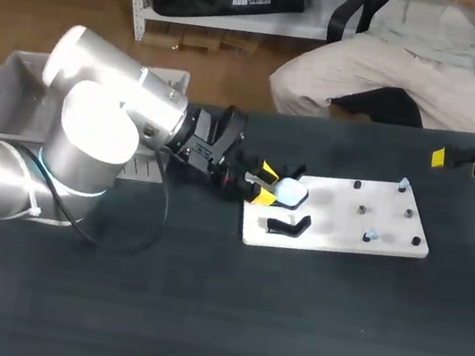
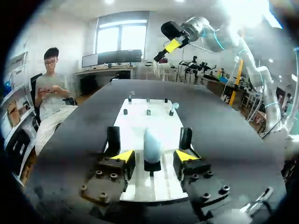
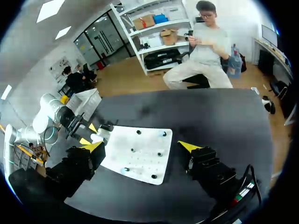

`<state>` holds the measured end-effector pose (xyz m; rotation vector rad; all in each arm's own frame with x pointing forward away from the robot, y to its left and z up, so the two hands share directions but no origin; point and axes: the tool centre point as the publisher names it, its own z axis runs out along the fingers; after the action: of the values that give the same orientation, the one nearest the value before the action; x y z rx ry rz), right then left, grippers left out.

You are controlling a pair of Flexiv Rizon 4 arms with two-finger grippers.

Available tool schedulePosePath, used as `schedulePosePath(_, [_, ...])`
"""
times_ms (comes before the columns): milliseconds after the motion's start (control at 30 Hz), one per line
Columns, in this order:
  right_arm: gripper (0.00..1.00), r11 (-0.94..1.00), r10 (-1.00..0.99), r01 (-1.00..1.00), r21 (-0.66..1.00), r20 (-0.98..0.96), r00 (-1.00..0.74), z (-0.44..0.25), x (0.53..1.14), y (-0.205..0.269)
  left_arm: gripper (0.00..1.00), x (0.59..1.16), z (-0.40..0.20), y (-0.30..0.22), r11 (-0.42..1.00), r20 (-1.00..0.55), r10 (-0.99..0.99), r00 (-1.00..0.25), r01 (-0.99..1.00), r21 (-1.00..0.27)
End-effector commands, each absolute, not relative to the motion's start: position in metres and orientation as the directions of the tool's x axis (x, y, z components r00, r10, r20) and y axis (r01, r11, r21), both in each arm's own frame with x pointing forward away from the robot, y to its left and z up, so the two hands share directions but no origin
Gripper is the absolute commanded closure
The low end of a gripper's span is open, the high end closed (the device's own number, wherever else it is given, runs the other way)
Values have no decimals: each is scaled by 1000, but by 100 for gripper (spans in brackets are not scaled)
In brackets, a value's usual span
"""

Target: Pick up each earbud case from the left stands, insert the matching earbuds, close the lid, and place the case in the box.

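A pale blue earbud case [image 1: 291,189] stands upright on a black stand at the left end of the white board [image 1: 339,219]. My left gripper [image 1: 276,187] straddles it. In the left wrist view the case [image 2: 152,145] sits between the left gripper's [image 2: 150,154] yellow-tipped fingers with a gap on each side, so the gripper is open. A second black stand [image 1: 289,225] beside it is empty. Small pale earbuds [image 1: 404,183] [image 1: 371,236] sit on pegs at the board's right end. My right gripper [image 1: 444,157] [image 3: 140,146] hangs wide open and empty, above the table's far right.
A grey box [image 1: 4,82] sits off the table's left side, behind my left arm. Several black pegs [image 1: 360,210] stick up from the board. Dark tabletop [image 1: 224,320] stretches in front of the board.
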<state>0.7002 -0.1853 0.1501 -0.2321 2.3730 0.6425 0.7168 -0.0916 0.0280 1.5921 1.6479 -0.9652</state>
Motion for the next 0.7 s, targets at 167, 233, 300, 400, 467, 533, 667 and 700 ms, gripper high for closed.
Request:
schedulePosePath(167, [0, 862, 0, -325, 388, -642, -767, 150, 701, -186, 51, 720, 21, -98, -10, -859, 509, -55, 998, -70])
schedulePosePath(233, [0, 862, 0, -325, 388, -642, -767, 150, 701, -186, 51, 720, 19, -99, -13, -861, 506, -55, 997, -71])
schedulePosePath(300, [0, 862, 0, -325, 388, -642, -767, 150, 701, -186, 51, 721, 19, -101, -17, -862, 504, -53, 997, -71])
schedulePosePath(400, [0, 862, 0, -325, 388, -642, -767, 150, 701, -186, 52, 722, 18, -103, -19, -864, 501, -52, 997, -71])
schedulePosePath(467, [0, 862, 0, -325, 388, -642, -767, 150, 701, -186, 52, 723, 17, -105, -20, -865, 498, -52, 997, -72])
schedulePosePath(533, [0, 862, 0, -325, 388, -642, -767, 150, 701, -186, 53, 725, 17, -106, -21, -867, 496, -51, 997, -71])
schedulePosePath(667, [0, 862, 0, -325, 388, -642, -767, 150, 701, -186, 54, 726, 17, -107, -24, -869, 491, -52, 997, -73])
schedulePosePath(700, [0, 862, 0, -325, 388, -642, -767, 150, 701, -186, 55, 726, 17, -107, -25, -870, 491, -52, 997, -74])
